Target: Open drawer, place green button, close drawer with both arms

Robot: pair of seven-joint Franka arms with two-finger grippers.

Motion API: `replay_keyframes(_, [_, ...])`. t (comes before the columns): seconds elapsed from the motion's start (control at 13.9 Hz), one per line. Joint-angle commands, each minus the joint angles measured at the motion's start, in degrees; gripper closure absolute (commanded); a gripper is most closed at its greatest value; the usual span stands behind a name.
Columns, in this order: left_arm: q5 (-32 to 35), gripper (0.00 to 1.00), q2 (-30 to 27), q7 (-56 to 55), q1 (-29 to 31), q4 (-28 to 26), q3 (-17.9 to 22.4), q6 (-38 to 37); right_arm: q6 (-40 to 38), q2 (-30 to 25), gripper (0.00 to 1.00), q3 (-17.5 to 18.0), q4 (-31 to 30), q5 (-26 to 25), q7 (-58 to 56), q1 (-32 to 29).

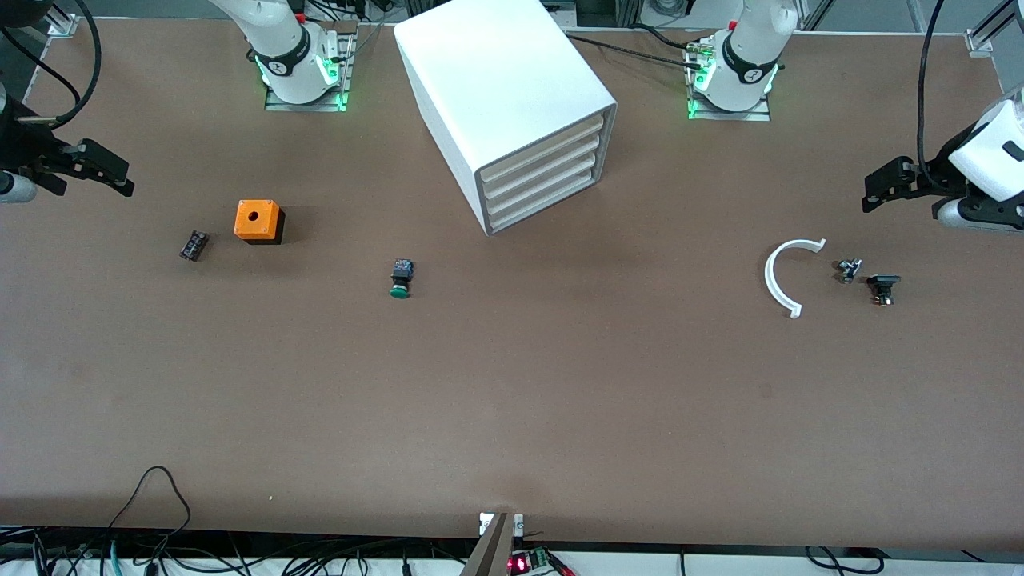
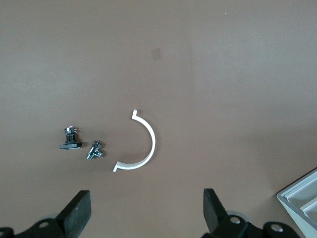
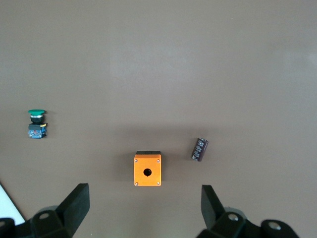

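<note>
While both white robot arms wait raised at the table's two ends, the right arm's black two-finger gripper (image 1: 120,182) hangs over the bare brown table (image 1: 512,400) at its own end, fingers (image 3: 74,203) spread wide and holding nothing. Next along lie a small black ribbed part (image 1: 194,245) and an orange cube with a round hole in its top (image 1: 258,221), apart from each other. The tiny push button with a green cap and black-blue body (image 1: 401,278) lies on its side in open table, well clear of everything, nearer the front camera than the big white boxy cabinet (image 1: 500,96). All four cream fronts are flush; the bottommost drawer (image 1: 544,206) is closed. Toward the left arm's end lie a thin white plastic half-ring (image 1: 782,276), a small metal fitting (image 1: 849,270) and a small black part (image 1: 883,286). The left arm's black two-finger gripper (image 1: 880,188) hangs above that end, fingers (image 2: 79,210) wide apart and empty.
</note>
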Motion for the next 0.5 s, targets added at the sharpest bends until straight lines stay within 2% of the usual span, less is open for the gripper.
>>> replay_keyframes(0.0, [-0.84,0.00,0.89,1.76,0.44,1.86,-0.10,0.36,-0.77,-0.45,0.00,0.05,-0.53,-0.55,0.13,-0.15])
replay_keyframes(0.43, [-0.75,0.00,1.86,1.58,0.18,3.62,-0.54,0.02,0.72,-1.94,0.00,0.05,-2.91,-0.64,0.22,-0.15])
